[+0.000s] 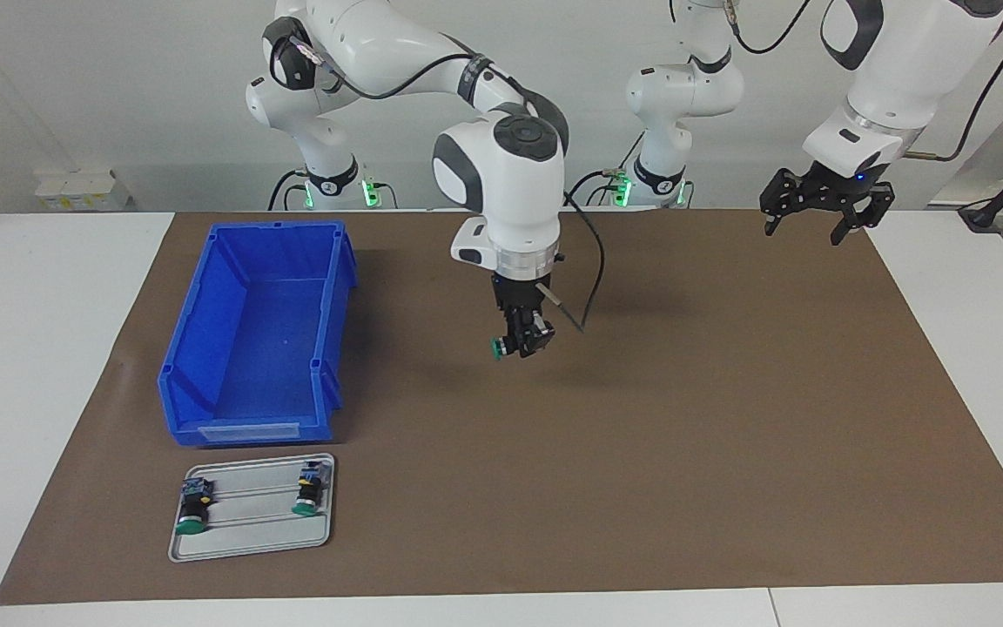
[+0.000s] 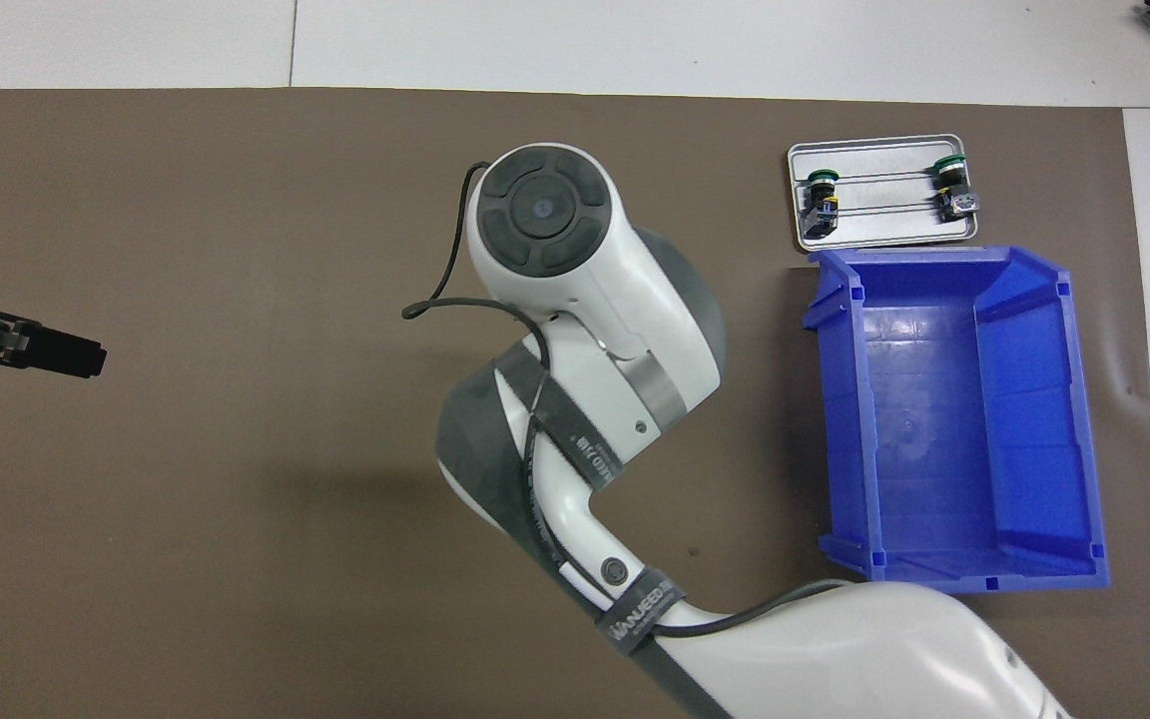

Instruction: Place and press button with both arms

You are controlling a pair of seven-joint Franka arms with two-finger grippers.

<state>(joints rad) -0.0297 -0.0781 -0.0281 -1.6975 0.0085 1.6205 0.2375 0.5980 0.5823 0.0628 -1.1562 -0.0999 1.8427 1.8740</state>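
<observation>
Right gripper [image 1: 522,341] clenches a button [image 1: 499,348] over mid-desk, cap sideways (carried for placing). Left gripper [image 1: 822,209], fingers spread, waits at the corner to press.

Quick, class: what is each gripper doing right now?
Right gripper: shut on a button, up over the middle of the mat.
Left gripper: open, holding nothing, waiting.

White table [image 1: 49,348] under a brown mat [image 1: 728,435]; plain white wall [image 1: 75,87] across frame top; white socket strip [image 1: 79,187] upper left.
</observation>
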